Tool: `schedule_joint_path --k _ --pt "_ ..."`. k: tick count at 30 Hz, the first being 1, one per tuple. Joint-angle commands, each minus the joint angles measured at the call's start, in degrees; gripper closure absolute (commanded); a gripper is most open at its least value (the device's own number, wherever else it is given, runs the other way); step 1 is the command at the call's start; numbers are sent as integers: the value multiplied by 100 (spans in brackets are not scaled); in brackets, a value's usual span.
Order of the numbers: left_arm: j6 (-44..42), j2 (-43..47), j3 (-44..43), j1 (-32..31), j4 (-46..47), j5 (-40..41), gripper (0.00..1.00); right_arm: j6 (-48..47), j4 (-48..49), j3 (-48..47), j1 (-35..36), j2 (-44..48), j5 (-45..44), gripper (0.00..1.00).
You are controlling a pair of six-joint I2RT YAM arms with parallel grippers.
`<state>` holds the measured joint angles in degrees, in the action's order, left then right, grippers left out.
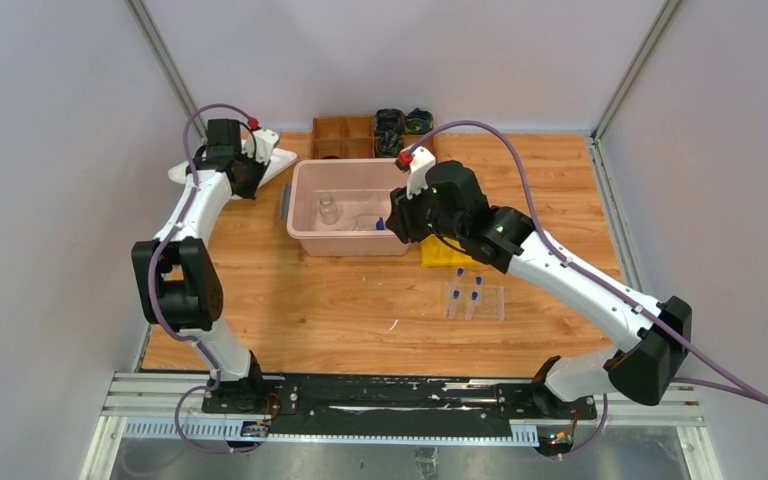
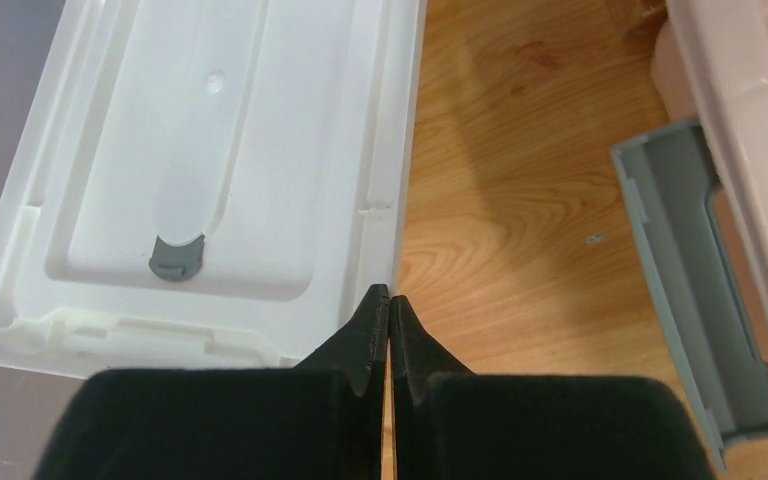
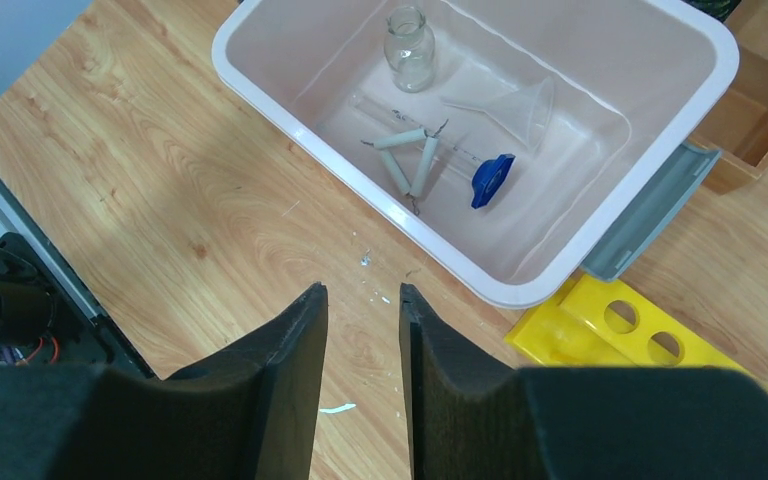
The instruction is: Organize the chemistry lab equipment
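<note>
Bin [image 3: 282, 103], pink, holds upright glass jar [image 3: 409, 48], funnel [image 3: 518, 108] on its side, white triangle [image 3: 408, 160], blue piece [image 3: 490, 180] | blue-capped tubes [image 1: 474, 298] stand in clear rack [image 1: 495, 310] on the table [image 1: 310, 300], apart from it | left gripper [image 2: 390, 293]: tips pressed together, pinching edge of white lid [image 2: 210, 130] | right gripper [image 3: 362, 292]: fingers part-spread, empty, over wood just beside bin

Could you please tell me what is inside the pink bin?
The pink bin holds a small glass flask, a clear funnel, a white triangle and a blue piece. From above, the right arm hides its right side.
</note>
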<state>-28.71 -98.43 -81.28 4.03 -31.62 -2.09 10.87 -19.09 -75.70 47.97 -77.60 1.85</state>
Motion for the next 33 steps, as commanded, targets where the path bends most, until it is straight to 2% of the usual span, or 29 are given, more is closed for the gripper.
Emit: schedule_joint_path --k 1,4,10,14,19,27,30,33 --pt "-151 279 -260 -39 -376 -302 100 -339 177 29 -5 157 162 65" --pt "-216 464 -452 -143 -658 -361 100 -466 178 -77 -45 145 221 65" --pt "-684 663 -586 -341 -1316 161 100 -516 249 -109 -76 168 318 67" --pt "-1002 893 -449 -342 -1323 789 100 -470 441 156 -76 304 357 69" --pt "-1209 1264 -593 -342 -1301 1082 100 -436 552 331 -75 361 416 70" --pt "-1844 1828 -447 -886 -1315 1759 100 -434 976 621 -72 506 577 70" --pt "-2179 2029 -483 -1061 -1491 1873 100 -452 1354 811 -68 497 866 66" --pt "-2295 2132 -688 -1158 -2117 1684 100 -518 1611 921 -69 450 1014 56"
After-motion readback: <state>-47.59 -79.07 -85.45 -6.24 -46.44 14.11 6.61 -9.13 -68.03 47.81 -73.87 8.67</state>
